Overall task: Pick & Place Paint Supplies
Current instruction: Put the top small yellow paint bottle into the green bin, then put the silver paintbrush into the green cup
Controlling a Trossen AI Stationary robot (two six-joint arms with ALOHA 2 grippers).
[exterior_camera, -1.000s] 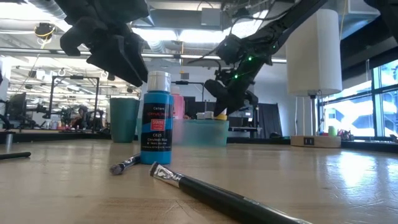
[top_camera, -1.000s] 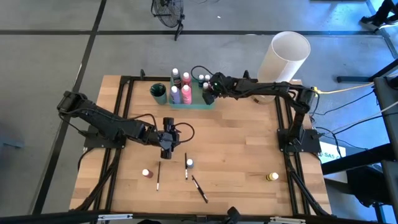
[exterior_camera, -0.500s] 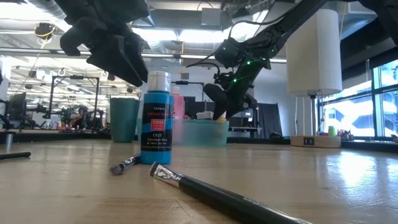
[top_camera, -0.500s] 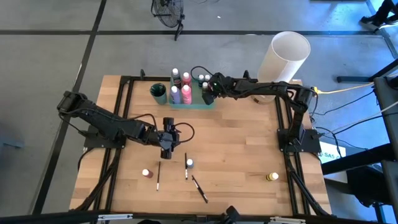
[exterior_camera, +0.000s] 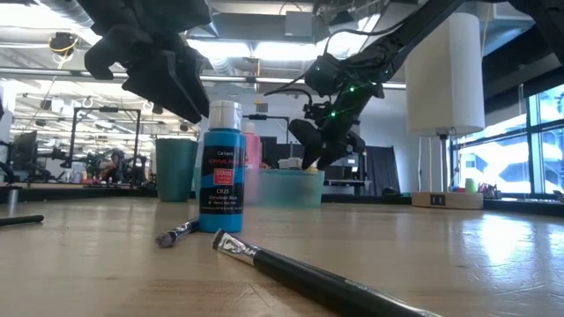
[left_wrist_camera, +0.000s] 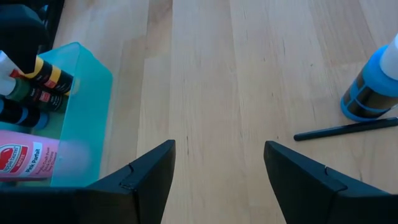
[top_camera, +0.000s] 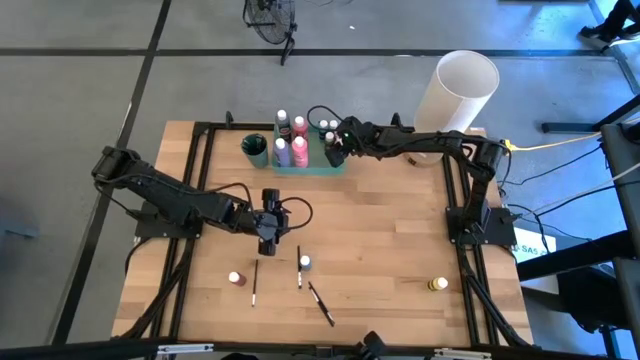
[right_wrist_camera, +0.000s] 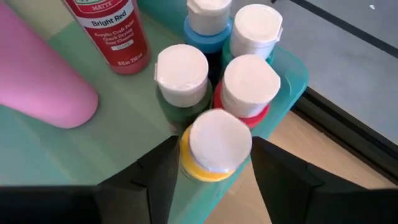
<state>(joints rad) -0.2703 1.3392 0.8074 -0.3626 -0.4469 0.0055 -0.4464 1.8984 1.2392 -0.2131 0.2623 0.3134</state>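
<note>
High view: your right gripper (top_camera: 333, 146) hangs over the near-right corner of the green tray (top_camera: 309, 169), at the cluster of small bottles. Left gripper (top_camera: 268, 240) sits mid-table, jaws pointing down and toward the table's right side; blue paint bottle (top_camera: 305, 262) lies just ahead and a bit to its right, w/ a thin brush (top_camera: 298, 266) touching or nearly so. Left arm is clearly the nearer one for those; a dark red bottle (top_camera: 235, 278) and two more brushes lie near too.

Low view: blue bottle (exterior_camera: 220, 167) stands upright, long axis vertical, brush (exterior_camera: 317, 280) flat on the wood. Left gripper (exterior_camera: 163, 70) hangs above and behind it.

Left wrist view: fingers (left_wrist_camera: 149, 171) spread wide, nothing between; blue bottle (left_wrist_camera: 373, 90) is off to one side, not centred, so you'd need a sideways shift.

Right wrist view: yellow paint bottle (right_wrist_camera: 214, 148) stands upright in the tray corner between the fingers (right_wrist_camera: 155, 171); jaws look parted w/ gaps either side, so released, I'd judge.
</note>
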